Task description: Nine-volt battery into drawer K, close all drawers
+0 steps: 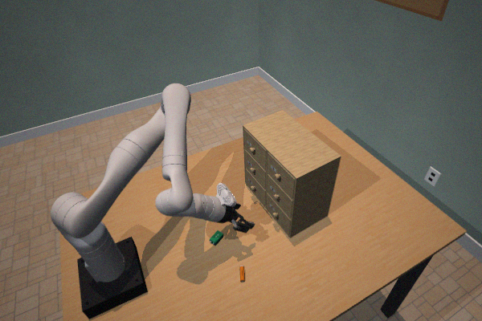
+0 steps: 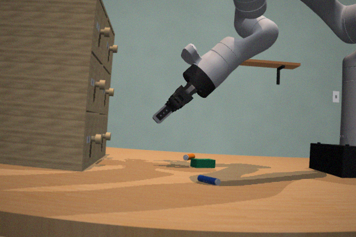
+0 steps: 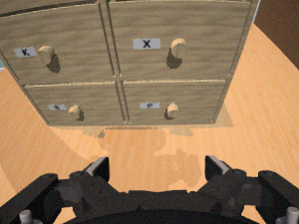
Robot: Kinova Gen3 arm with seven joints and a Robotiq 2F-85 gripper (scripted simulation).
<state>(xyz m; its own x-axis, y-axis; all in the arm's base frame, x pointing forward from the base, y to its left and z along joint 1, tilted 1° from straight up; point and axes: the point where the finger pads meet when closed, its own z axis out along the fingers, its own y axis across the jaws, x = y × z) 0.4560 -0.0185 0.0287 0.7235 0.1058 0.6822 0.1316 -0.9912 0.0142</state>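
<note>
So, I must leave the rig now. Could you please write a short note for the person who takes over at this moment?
Claw: open, empty, hanging in the air, tilted down and facing the chest front.
Nine-volt battery: green block lying on the table, near the claw, not grasped.
Drawer K: middle row, left in the wrist view; the label is small. All drawers look shut.
Done: nothing yet.
Left: pull K partly out, drop the battery in, push K shut. Leave the orange cell and blue cell.
</note>
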